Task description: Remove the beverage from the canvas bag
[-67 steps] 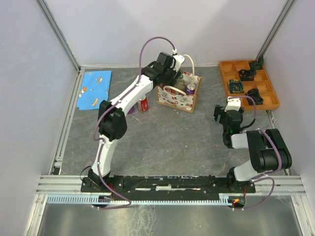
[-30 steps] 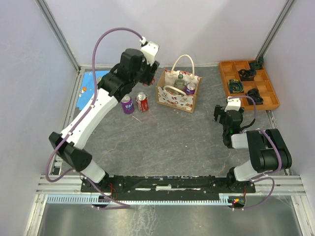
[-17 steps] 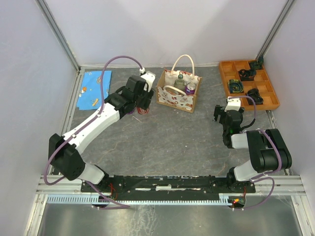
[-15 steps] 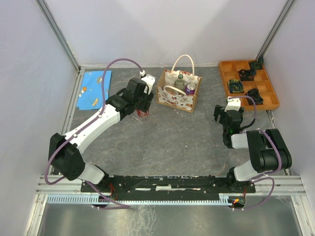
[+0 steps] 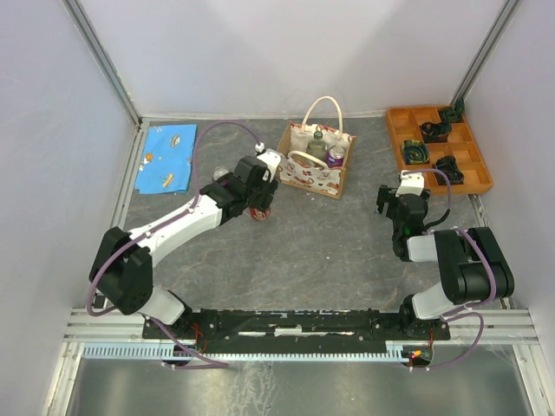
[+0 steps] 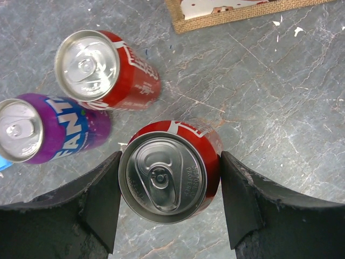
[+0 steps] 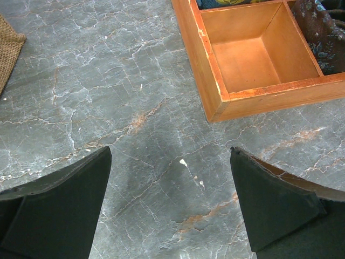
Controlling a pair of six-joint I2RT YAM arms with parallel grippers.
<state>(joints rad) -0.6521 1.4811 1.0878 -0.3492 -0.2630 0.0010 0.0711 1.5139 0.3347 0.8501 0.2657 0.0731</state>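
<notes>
The canvas bag [image 5: 314, 171] stands at the back middle of the table, and its lower edge shows in the left wrist view [image 6: 242, 8]. A green bottle [image 5: 317, 143] and a purple can [image 5: 335, 155] still stand inside it. My left gripper [image 5: 258, 208] is low, in front of the bag's left corner. It is shut on an upright red can [image 6: 170, 178], with both jaws against the can's sides, close to the table. A second red can [image 6: 105, 70] and a purple Fanta can [image 6: 48, 129] stand on the table just beyond. My right gripper [image 7: 170, 199] is open and empty over bare table.
An orange compartment tray [image 5: 438, 147] with dark objects sits at the back right, and its corner shows in the right wrist view [image 7: 215, 81]. A blue printed cloth [image 5: 166, 156] lies at the back left. Grey walls enclose the table.
My left arm came out of the bag, swung up and left, then lowered toward the near side with the red can, down beside the two cans. The right arm has not moved.
</notes>
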